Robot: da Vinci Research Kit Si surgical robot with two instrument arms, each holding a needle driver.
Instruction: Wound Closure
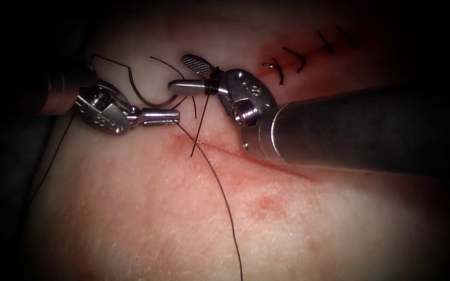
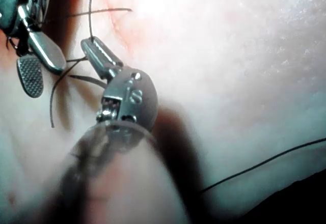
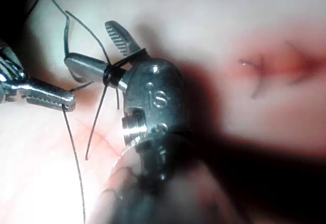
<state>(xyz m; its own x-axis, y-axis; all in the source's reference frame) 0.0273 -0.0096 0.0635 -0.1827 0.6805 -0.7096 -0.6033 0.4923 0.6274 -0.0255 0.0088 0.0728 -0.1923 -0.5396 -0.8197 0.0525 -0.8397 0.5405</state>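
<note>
My left tool (image 1: 172, 117) sits left of the cut (image 1: 246, 158), jaws shut on the thread (image 1: 220, 192), which trails down across the tissue (image 1: 131, 208). The right tool (image 1: 179, 73) comes in from the right with jaws open and holds nothing. Thread is wound around the base of its jaws (image 1: 212, 83), and a short end (image 1: 198, 130) hangs down to the cut. A thin dark curve, seemingly the needle (image 1: 142, 98), hangs between the tools, above the tissue and held by neither. The wrist views show the left tool (image 2: 91, 46) and the right tool (image 3: 89, 43) with the wrap (image 3: 109, 74).
Four finished stitches (image 1: 298, 58) cross the cut's far end at the upper right, with red fluid around them. Red fluid also stains the tissue along the cut (image 1: 266, 203). The right tool's thick shaft (image 1: 365, 130) covers the right side.
</note>
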